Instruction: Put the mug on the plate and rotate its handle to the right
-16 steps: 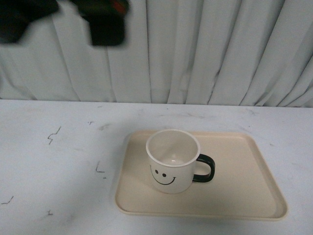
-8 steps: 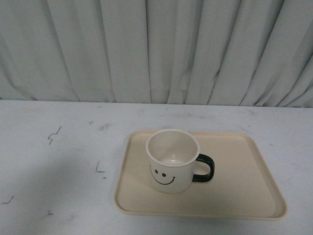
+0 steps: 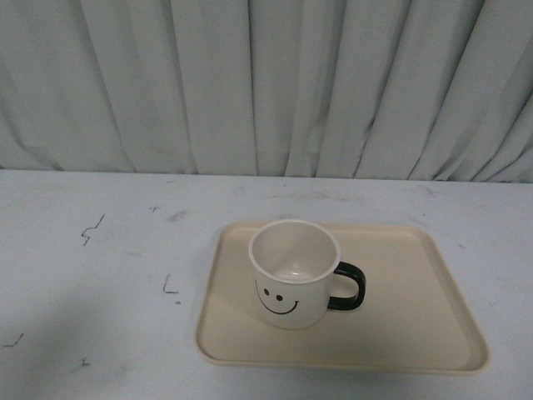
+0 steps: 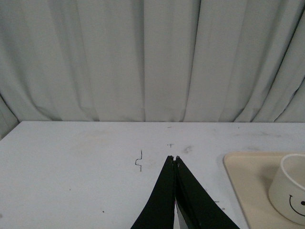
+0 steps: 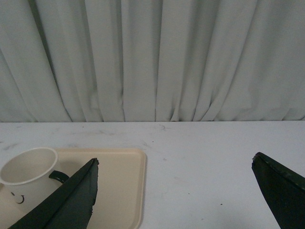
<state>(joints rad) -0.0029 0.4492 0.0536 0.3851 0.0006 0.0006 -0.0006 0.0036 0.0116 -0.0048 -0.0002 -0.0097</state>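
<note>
Mug (image 3: 293, 275) stands upright on the plate, left of its middle, smiley face toward the camera. Pale pleated curtain (image 3: 266, 83) across the back. White table (image 3: 100, 275), scuffed with small dark marks. Beige plate (image 3: 408, 308) flat on the table, right of centre. Dark handle (image 3: 348, 286) points right. Left gripper (image 4: 174, 159) above the table: tips pressed together, nothing between. Right gripper (image 5: 175, 161): fingers spread wide, empty.
</note>
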